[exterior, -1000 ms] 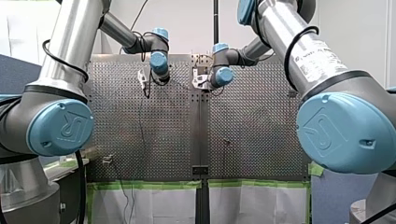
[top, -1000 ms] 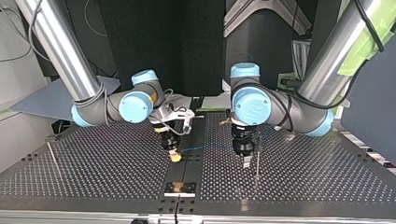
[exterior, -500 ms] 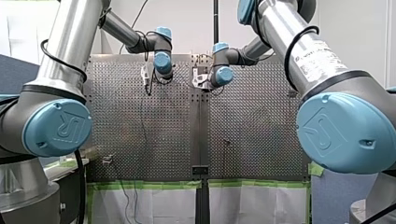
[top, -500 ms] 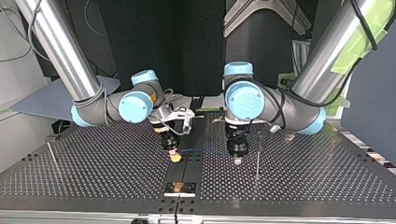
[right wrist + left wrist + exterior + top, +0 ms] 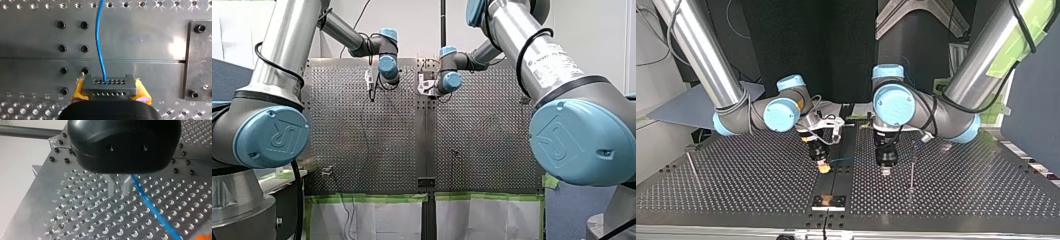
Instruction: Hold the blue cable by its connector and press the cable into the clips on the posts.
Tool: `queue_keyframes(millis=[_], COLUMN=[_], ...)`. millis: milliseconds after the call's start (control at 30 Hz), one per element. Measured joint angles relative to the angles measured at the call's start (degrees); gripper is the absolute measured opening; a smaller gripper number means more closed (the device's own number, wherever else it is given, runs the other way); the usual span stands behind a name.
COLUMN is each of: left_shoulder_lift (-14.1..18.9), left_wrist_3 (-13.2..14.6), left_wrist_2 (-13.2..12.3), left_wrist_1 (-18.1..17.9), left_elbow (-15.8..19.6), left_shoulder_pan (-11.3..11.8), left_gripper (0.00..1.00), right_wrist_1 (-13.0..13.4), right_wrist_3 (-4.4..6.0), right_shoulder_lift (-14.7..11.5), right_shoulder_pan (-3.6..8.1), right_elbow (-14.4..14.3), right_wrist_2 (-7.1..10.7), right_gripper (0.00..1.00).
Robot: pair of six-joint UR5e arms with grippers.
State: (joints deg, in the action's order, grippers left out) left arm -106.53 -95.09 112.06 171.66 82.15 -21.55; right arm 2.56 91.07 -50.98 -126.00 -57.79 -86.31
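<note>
so far, the connector is clamped by the right gripper; blue cable seemingly unclipped near the post, left gripper parted.

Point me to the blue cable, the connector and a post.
blue cable (image 5: pixel 98 37): right wrist view, middle of the visible strand.
connector (image 5: pixel 109 86): right wrist view, centre of its grey face.
post (image 5: pixel 911 167): top view, middle of the thin upright shaft.

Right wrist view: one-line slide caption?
Right gripper, yellow pads shut on the grey connector; blue cable runs ahead over the perforated table.
</note>
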Motion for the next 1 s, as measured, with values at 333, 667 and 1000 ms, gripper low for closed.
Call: queue_keyframes(millis=[333,667,1000], left_shoulder_lift=[0.0,0.04,0.01], left_wrist_3=[0.2,1.3,1.16], left_wrist_2=[2.42,2.71,1.28], left_wrist_1=[0.64,0.36,-0.1], left_elbow=[0.0,0.0,0.0], left_shoulder_pan=[-0.47,-0.67,-1.37], left_gripper=[0.6,0.0,0.0], right_wrist_1=[0.0,0.0,-0.03], right_wrist_3=[0.0,0.0,0.0], right_shoulder_lift=[0.05,0.1,-0.2], right_shoulder_pan=[-0.09,-0.15,0.15], right_elbow=[-0.01,-0.01,-0.55], right_wrist_2=[0.0,0.0,-0.05], right_gripper=[0.0,0.0,0.0])
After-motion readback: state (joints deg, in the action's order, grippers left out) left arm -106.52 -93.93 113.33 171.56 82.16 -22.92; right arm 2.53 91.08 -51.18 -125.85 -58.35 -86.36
